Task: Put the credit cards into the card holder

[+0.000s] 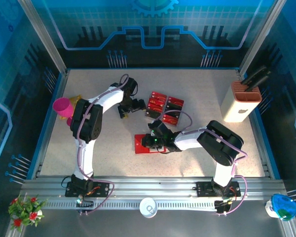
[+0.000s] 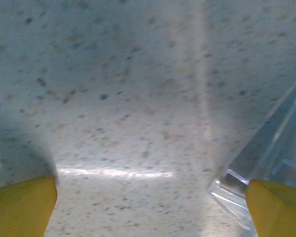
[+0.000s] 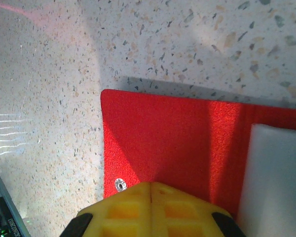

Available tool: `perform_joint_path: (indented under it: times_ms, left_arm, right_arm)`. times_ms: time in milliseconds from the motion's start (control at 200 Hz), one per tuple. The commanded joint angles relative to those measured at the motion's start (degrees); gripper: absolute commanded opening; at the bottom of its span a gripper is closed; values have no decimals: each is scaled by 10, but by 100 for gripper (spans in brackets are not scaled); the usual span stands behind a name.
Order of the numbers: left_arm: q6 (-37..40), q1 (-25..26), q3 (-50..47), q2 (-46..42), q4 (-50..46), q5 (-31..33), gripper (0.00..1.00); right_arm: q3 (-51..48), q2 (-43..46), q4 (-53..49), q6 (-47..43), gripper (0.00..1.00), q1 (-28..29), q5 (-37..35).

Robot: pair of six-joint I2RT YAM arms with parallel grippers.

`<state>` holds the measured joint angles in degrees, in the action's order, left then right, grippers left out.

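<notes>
Left gripper (image 1: pixel 139 105) is hovering with jaws spread wide. The credit cards (image 1: pixel 166 102) are lying just to its right, at the clear tray (image 2: pixel 266 163), nearer this arm. Right gripper (image 3: pixel 152 190), fingers pressed together, is hanging over the card holder (image 3: pixel 163 133) at mid-table.

The card holder (image 1: pixel 141 146) lies flat on the table (image 1: pixel 212 84), near its middle, with the right gripper (image 1: pixel 150 141) over it. Behind it, slightly right, sits a tray (image 1: pixel 166 109) with the credit cards (image 1: pixel 159 101) in it. The left gripper (image 1: pixel 139 104) is just left of the tray. A slotted block (image 1: pixel 240 101) stands far right and a cup (image 1: pixel 63 107) far left.
</notes>
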<state>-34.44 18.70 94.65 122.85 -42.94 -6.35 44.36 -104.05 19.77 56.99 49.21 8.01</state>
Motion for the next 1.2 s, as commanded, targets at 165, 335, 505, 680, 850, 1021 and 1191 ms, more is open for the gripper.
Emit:
perform_joint_path:
  times_ms: [165,335,505,680,850,1021,1191]
  left_arm:
    - [22,-19,-23,-84,-14,-23,99]
    - [14,-19,-137,-191,9,-56,99]
    - [0,-14,-255,-297,25,-69,99]
    - [-12,9,-320,-367,29,-65,99]
    - [-23,44,-344,-403,32,-52,99]
    - [-9,87,-319,-414,20,-36,99]
    - [21,133,-279,-389,0,-3,99]
  right_arm:
    - [21,-7,4,7,0,8,4]
    - [27,3,8,10,0,4,3]
    - [27,14,17,16,0,-6,-1]
    - [23,43,6,15,0,-21,-9]
    - [-5,98,-29,7,0,-40,-23]
    - [-46,159,-97,-2,0,-65,-38]
    - [-68,189,-153,-26,0,-90,-35]
